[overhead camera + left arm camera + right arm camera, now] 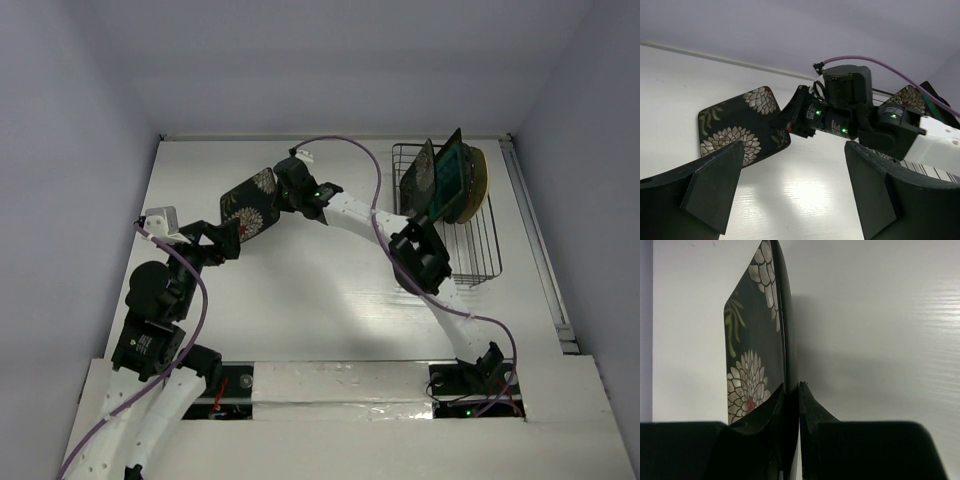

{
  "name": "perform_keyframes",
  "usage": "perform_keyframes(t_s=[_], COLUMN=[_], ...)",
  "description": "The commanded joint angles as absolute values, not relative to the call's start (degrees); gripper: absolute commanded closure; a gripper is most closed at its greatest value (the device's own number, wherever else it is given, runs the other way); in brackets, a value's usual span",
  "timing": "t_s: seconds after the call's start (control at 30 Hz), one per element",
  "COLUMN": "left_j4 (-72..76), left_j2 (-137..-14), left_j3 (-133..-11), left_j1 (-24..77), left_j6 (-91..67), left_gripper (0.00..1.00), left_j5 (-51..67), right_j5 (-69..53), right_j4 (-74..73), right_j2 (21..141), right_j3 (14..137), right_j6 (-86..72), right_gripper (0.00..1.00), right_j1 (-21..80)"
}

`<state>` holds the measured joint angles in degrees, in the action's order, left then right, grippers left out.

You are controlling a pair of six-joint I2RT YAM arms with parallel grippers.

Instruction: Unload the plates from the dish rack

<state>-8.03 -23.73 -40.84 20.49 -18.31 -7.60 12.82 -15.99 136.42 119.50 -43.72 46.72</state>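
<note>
My right gripper (pixel 287 195) is shut on the edge of a black square plate with white-and-red flowers (pixel 250 203), held tilted low over the table's left middle. In the right wrist view the plate (pixel 755 340) is edge-on between my closed jaws (pixel 791 390). My left gripper (pixel 228 240) is open and empty just in front of the plate. The left wrist view shows the plate (pixel 740 125) beyond my spread fingers (pixel 795 190). The dish rack (pixel 470 250) at the back right holds a second black flowered plate (pixel 422 180), the teal plate (pixel 452 180) and the tan round plate (pixel 478 175), all upright.
The rack's near half (pixel 478 262) holds no plates. The right arm (pixel 420 255) stretches diagonally across the table's middle with a purple cable looping over it. White walls close in the table at the back and both sides.
</note>
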Motion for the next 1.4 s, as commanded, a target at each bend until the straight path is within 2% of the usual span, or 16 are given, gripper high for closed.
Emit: perform_keyframes(t_s=[0.0, 0.17, 0.23, 0.27, 0.37, 0.57, 0.67, 0.8, 0.93, 0.97, 1.03, 1.07, 1.1, 1.23, 1.27, 1.37], left_j4=[-6.3, -6.3, -6.3, -6.2, -6.2, -6.2, -6.3, -6.3, -6.2, -6.2, -6.3, -6.2, -6.3, -6.3, -6.3, -6.4], left_j2=[-23.5, -23.6, -23.6, -23.6, -23.3, -23.1, -23.1, -22.9, -22.5, -22.5, -22.4, -22.4, -22.2, -21.1, -20.7, -20.7], left_j3=[-41.2, -41.2, -41.1, -41.1, -41.1, -41.1, -41.1, -41.1, -41.1, -41.1, -41.1, -41.1, -41.1, -41.1, -41.1, -41.3], left_j1=[21.3, 21.3, 21.3, 21.3, 21.3, 21.3, 21.3, 21.3, 21.3, 21.3, 21.3, 21.3, 21.3, 21.3, 21.3, 21.8], left_j6=[-18.4, -18.4, -18.4, -18.4, -18.3, -18.4, -18.4, -18.4, -18.4, -18.3, -18.3, -18.2, -18.2, -18.1, -18.1, -18.0], left_gripper=[0.21, 0.21, 0.22, 0.21, 0.22, 0.22, 0.22, 0.22, 0.22, 0.22, 0.22, 0.22, 0.22, 0.38, 0.56, 0.86], left_j5=[-7.6, -7.3, -7.1, -6.9, -6.9, -6.8, -6.8, -6.7, -6.9, -6.8, -6.8, -6.8, -6.8, -6.3, -6.5, -7.1], right_j5=[11.1, 8.9, 7.7, 7.2, 6.4, 6.1, 7.6, 10.9, 14.9, 16.1, 20.5, 21.6, 22.8, 27.3, 28.5, 34.6], right_j4=[-4.5, -4.5, -3.8, -2.8, -0.6, -2.6, -5.4, -9.7, -13.6, -14.4, -15.1, -14.7, -14.8, -19.8, -20.7, -25.2], right_j2=[134.6, 137.5, 137.5, 137.2, 135.5, 133.9, 132.1, 128.5, 122.6, 120.9, 113.3, 110.1, 106.8, 87.4, 84.7, 77.3], right_j3=[128.7, 127.4, 124.9, 123.6, 118.0, 116.0, 115.8, 115.8, 113.7, 112.9, 107.4, 104.4, 101.5, 89.1, 85.1, 81.5], right_j6=[-51.0, -55.7, -56.9, -57.1, -57.7, -55.5, -52.4, -47.2, -38.9, -37.1, -32.5, -30.6, -29.2, -24.4, -23.5, -20.0], right_gripper=[1.00, 0.95, 0.81, 0.66, 0.49, 0.30, 0.11, 0.00, 0.00, 0.06, 0.35, 0.81, 0.96, 1.00, 1.00, 0.99], right_j1=[47.0, 47.0, 47.0, 47.0, 47.0, 47.0, 47.0, 47.0, 47.0, 46.5, 45.5, 43.9, 42.6, 34.6, 33.4, 29.5])
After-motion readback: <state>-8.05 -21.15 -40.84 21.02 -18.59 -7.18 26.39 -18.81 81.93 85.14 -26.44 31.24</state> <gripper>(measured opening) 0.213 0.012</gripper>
